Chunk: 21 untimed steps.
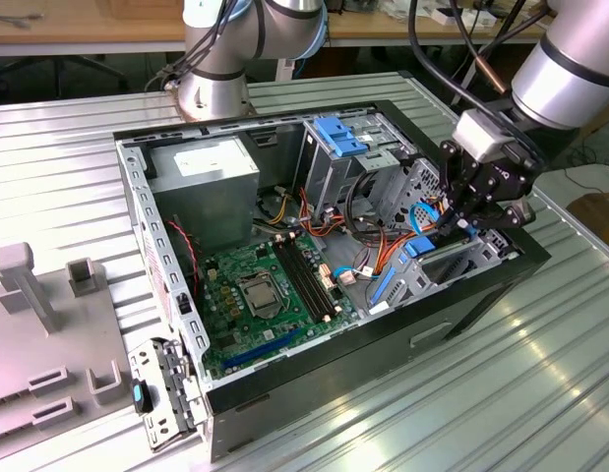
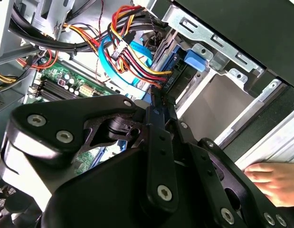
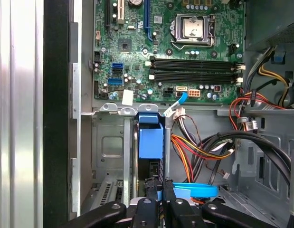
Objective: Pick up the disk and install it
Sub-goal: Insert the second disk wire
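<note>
The table (image 1: 461, 393), ribbed metal, is carrying an open case (image 1: 314, 354) lying on its side. A grey fixture (image 1: 48, 334) is sitting on the table at the exterior view's left, well apart from the work. Inside the case, the power supply (image 1: 206, 187) is sitting in the far corner, and the motherboard (image 1: 274, 295) is lying flat on the floor of the case beside it. The arm (image 1: 570, 59) is reaching in from the exterior view's right, down over the drive bay (image 1: 452, 256) at the case's near-right corner. A bundle of cables (image 3: 203, 147), red, orange, yellow and black, is running beside the bay in the first wrist view.

The gripper (image 1: 459, 218) is hanging in the mouth of that bay. In the first wrist view the disk (image 3: 150, 137) is standing on edge in a slot of the bay, its blue carrier facing up between metal walls, and the gripper (image 3: 159, 187) is pinching its near end with the jaws drawn close on either side. A hand (image 2: 275, 178) is resting at the case's outer edge in the second wrist view.
</note>
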### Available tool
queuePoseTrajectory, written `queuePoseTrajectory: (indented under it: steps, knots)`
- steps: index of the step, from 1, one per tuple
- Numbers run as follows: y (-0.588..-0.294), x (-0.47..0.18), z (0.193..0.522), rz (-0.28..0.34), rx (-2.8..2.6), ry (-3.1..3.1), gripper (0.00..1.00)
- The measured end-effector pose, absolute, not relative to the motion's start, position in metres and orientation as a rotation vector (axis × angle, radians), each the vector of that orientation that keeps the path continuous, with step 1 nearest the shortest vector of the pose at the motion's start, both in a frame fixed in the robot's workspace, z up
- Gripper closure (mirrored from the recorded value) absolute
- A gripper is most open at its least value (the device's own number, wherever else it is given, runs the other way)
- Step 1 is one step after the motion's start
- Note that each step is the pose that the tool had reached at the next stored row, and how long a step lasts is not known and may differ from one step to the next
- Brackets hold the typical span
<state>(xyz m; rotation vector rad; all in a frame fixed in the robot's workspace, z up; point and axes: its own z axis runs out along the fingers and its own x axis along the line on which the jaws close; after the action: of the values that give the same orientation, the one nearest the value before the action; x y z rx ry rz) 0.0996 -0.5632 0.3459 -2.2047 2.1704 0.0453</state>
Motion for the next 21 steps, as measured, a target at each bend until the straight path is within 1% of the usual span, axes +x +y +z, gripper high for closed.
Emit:
queuePoseTrajectory:
  steps: [21]
  knots:
    - [-0.5632,0.0996,0.3412,0.049,-2.203,2.169,0.84]
